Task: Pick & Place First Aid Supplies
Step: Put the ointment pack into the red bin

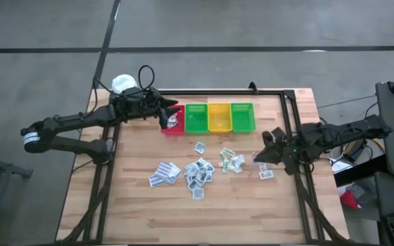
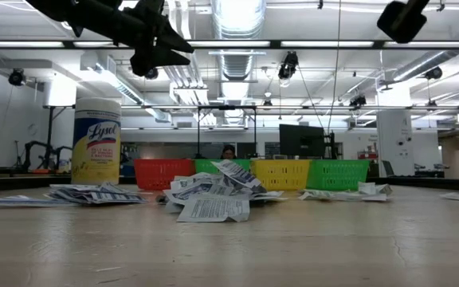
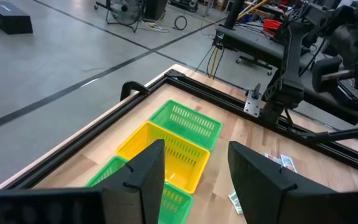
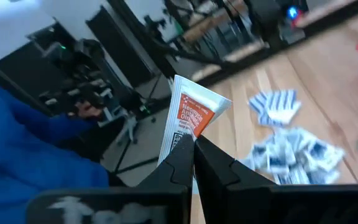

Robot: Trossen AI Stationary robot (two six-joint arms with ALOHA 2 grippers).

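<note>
**Sachet pinched, bin run ahead**

Wooden planks make up our tabletop (image 1: 135,212), with open workshop floor around it and strip lights overhead in the low view. We hold one red-printed sachet (image 4: 188,118) pinched in the right gripper (image 1: 264,156), fingers pressed together on it, near the tabletop's right edge. The other first aid supplies (image 1: 198,171) lie scattered mid-table. Our left gripper (image 1: 173,116), fingers spread and empty, hovers over the red bin (image 1: 170,128). We judge a carry step: next we must bring the sachet over the row of bins, probably red, and release.
</note>
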